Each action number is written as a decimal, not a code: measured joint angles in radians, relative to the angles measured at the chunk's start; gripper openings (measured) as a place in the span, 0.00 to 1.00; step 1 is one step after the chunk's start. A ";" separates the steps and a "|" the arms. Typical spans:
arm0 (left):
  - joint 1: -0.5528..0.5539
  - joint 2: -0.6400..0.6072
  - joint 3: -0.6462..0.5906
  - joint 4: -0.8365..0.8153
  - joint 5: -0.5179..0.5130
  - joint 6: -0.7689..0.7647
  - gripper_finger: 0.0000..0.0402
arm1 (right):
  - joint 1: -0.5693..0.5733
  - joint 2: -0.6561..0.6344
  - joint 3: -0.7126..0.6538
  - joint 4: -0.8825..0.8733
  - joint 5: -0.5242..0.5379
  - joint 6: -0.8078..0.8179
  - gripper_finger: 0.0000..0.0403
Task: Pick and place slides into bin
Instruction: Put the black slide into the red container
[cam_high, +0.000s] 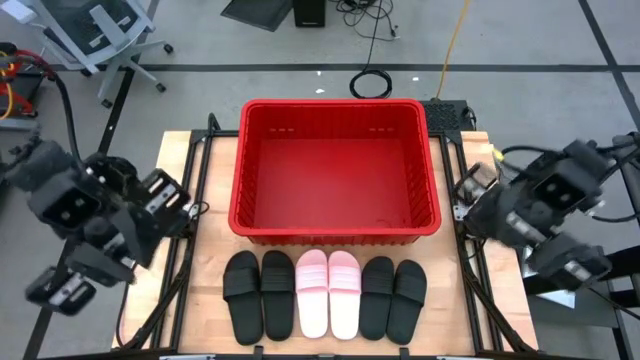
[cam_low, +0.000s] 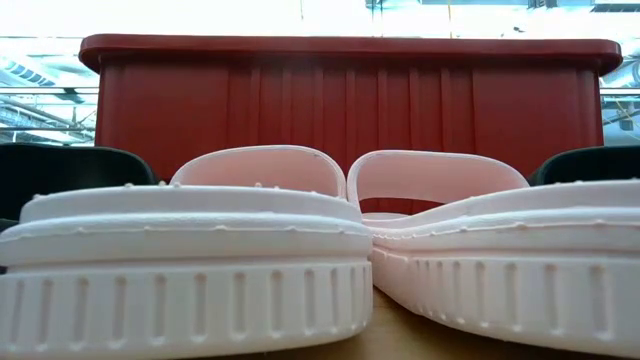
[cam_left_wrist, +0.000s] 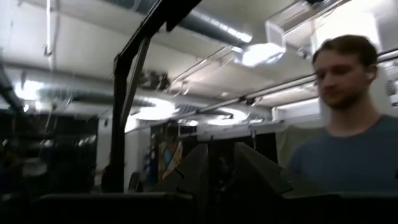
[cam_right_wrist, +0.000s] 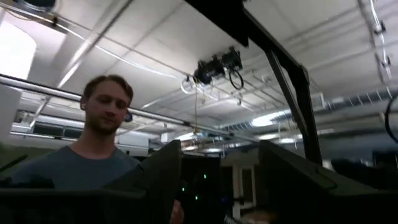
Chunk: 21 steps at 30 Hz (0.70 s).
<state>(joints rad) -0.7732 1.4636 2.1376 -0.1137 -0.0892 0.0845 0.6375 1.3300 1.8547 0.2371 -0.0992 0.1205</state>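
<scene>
Six slides lie sole down in a row by the table's near edge: two black (cam_high: 260, 293) on the left, two pale pink (cam_high: 328, 292) in the middle, two black (cam_high: 392, 298) on the right. The low view shows the pink pair (cam_low: 180, 270) close up. The red bin (cam_high: 336, 104) stands just behind them, empty. My left gripper (cam_high: 185, 205) moves at the table's left edge, its fingers (cam_left_wrist: 249, 174) a narrow gap apart. My right gripper (cam_high: 468, 195) moves at the right edge, open (cam_right_wrist: 221, 180). Both hold nothing.
The bin's near wall (cam_low: 350, 100) rises right behind the slides' toes. Bare wood (cam_high: 205, 170) lies left of the bin, and more bare wood (cam_high: 505, 290) lies right of the slides. A person (cam_left_wrist: 345, 124) stands in the room, also in the right wrist view (cam_right_wrist: 99, 137).
</scene>
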 joint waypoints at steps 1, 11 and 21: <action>-0.017 0.001 0.000 -0.025 -0.032 0.000 0.22 | 0.015 0.009 0.001 -0.017 0.029 0.016 0.51; -0.210 0.011 0.000 -0.396 -0.373 -0.064 0.22 | 0.128 0.068 0.001 -0.281 0.285 0.262 0.51; -0.236 0.081 0.000 -0.603 -0.409 -0.277 0.22 | 0.151 0.164 0.001 -0.505 0.332 0.579 0.51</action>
<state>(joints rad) -1.0088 1.5442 2.1372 -0.7162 -0.4981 -0.1926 0.7888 1.4943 1.8557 -0.2683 0.2328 0.6993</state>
